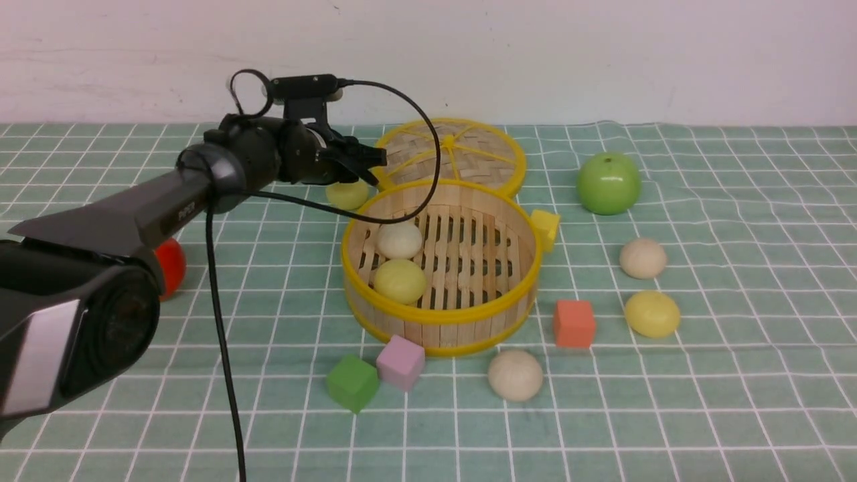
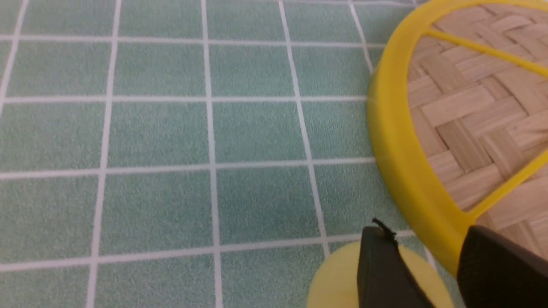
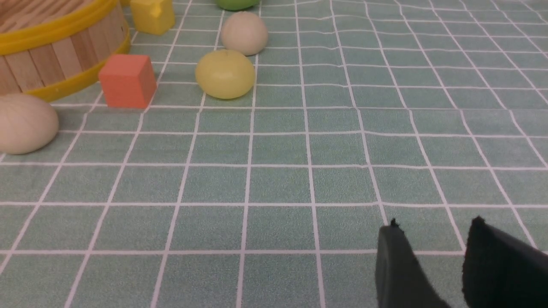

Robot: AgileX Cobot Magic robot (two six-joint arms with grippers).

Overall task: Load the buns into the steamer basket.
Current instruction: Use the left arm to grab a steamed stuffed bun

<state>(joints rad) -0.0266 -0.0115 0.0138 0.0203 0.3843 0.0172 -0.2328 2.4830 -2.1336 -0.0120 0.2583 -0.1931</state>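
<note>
A green checked cloth (image 1: pixel 736 402) covers the table up to a white wall; its near strip and far right side lie bare. The right gripper (image 3: pixel 434 224) hangs low over bare cloth, jaws apart, nothing between them. Nearest sit a green cube (image 1: pixel 353 383) and a pink cube (image 1: pixel 400 362) side by side at the front rim of the steamer basket (image 1: pixel 442 314), with a front beige bun (image 1: pixel 515 375) close by. Inside the basket, near its left wall, lie an inner yellow bun (image 1: pixel 400 280) and an inner beige bun (image 1: pixel 400 240). Right of it, spaced apart, are an orange cube (image 1: pixel 574 323), a right yellow bun (image 1: pixel 652 313) and a right beige bun (image 1: pixel 643 258). A yellow cube (image 1: pixel 546 227) sits at the right rim. Behind are the lid (image 1: pixel 469 150) and a green apple (image 1: pixel 608 183). The left gripper (image 1: pixel 376 167) hovers over a far yellow bun (image 1: pixel 347 194) beside the lid's edge, jaws apart and empty.
</note>
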